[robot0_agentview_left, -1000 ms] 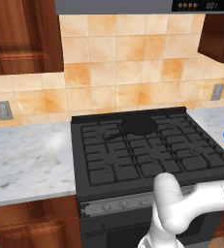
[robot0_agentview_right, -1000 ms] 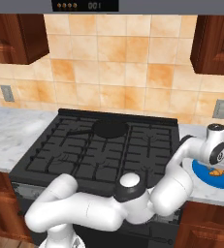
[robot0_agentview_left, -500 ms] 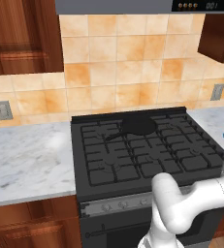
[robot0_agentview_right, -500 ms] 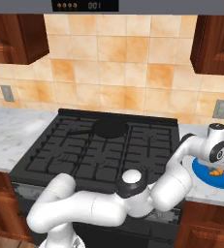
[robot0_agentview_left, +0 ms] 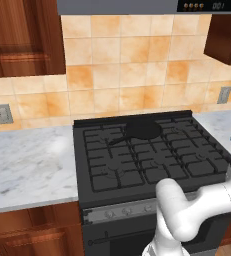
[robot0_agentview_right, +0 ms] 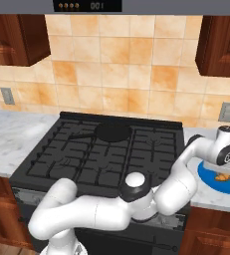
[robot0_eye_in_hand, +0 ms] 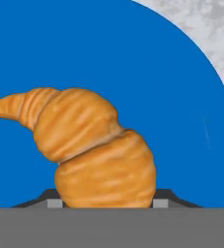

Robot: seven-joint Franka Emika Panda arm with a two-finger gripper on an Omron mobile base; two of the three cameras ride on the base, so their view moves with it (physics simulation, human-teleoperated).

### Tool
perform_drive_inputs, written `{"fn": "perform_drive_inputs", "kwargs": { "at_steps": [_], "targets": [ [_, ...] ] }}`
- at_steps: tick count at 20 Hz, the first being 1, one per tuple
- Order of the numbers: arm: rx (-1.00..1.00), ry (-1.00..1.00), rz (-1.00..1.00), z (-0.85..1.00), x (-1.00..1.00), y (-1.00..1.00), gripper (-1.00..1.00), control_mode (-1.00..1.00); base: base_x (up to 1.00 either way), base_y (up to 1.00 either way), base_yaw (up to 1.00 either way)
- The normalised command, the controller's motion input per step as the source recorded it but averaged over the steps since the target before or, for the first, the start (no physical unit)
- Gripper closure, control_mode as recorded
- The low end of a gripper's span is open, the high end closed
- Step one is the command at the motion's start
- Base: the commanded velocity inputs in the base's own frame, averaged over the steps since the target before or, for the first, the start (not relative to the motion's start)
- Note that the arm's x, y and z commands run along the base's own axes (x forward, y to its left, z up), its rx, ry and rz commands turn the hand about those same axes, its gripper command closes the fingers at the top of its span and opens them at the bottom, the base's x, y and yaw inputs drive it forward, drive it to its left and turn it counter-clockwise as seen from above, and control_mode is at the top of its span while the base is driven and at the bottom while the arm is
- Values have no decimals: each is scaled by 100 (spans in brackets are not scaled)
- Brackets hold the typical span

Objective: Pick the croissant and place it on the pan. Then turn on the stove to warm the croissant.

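Observation:
The golden croissant (robot0_eye_in_hand: 96,147) lies on a blue plate (robot0_eye_in_hand: 133,58) on the marble counter right of the stove (robot0_agentview_right: 96,159). My gripper (robot0_eye_in_hand: 106,203) is low over the plate and open, one fingertip at each side of the croissant's near end; I cannot tell whether they touch it. From the right base view the croissant (robot0_agentview_right: 220,176) peeks out under my hand, on the plate (robot0_agentview_right: 211,182). The black pan (robot0_agentview_left: 143,130) sits on a rear middle burner of the stove (robot0_agentview_left: 137,165), handle to the left; it also shows as the pan (robot0_agentview_right: 113,132).
A grey knob strip (robot0_agentview_left: 127,212) runs along the stove's front. Marble counter (robot0_agentview_left: 27,160) lies left of the stove, with tiled wall, wall outlets and wooden cabinets behind and above. My arm reaches across the stove's front right corner.
The hand has risen slightly over the blue plate at the right. The pan and croissant have not moved.

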Motion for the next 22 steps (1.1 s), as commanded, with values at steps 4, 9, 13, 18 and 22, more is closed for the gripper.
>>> {"fn": "perform_drive_inputs", "kwargs": {
  "at_steps": [4, 9, 13, 18, 22],
  "targets": [
    [5, -11, 23, 1, -71, -1, 100, -100, 0, 0, 0],
    [0, -15, 20, 21, -67, 7, 100, -100, 0, 0, 0],
    [-1, -9, 18, 30, -49, 34, 100, -100, 0, 0, 0],
    [-1, -12, 17, 19, -54, 44, 100, -100, 0, 0, 0],
    [-3, -10, 23, 19, -63, 51, 100, -100, 0, 0, 0]
  ]
}}
